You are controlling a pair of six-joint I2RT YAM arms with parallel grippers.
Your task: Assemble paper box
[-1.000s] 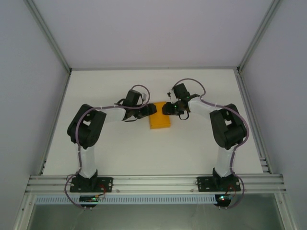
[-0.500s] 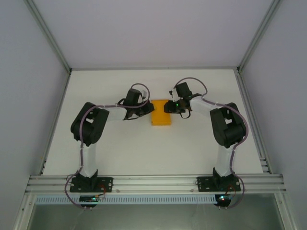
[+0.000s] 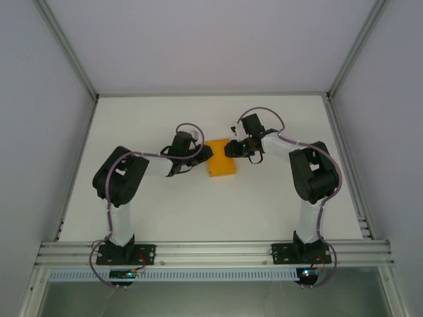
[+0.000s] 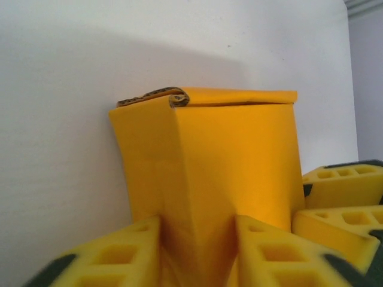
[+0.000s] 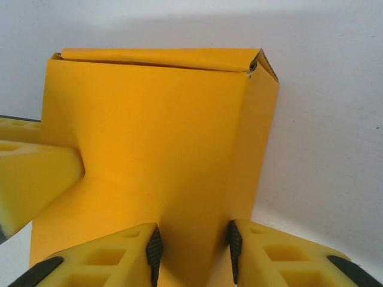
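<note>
Paper box: I see the paper box [image 3: 222, 168] as a small closed orange-yellow box lying on the table, about in the middle between left and right and a little toward the far side.
Box detail: in the left wrist view the end flap is folded over, and one corner of the card edge is curled and a little frayed.
Left gripper: the left gripper [image 4: 197, 222] comes to the box from the left; its yellow fingers [image 4: 128, 254] sit on both sides of a box corner and pinch the card, which is dented between them.
Right gripper: the right gripper [image 5: 192, 228] comes from the right at the far end of the box; its two pads press on both sides of another corner edge, so it is also clamped on the card.
Both together: each wrist view also shows the other gripper's yellow fingers touching the box from the side.
Table: the table [image 3: 152, 122] is plain white and matte; the box throws a soft shadow on it.
Room: a pale grey back wall [image 3: 211, 39] and side walls close the cell, with thin metal posts [image 3: 69, 49] in the far corners.
Near edge: a ribbed aluminium rail [image 3: 211, 251] carries the two arm bases.
</note>
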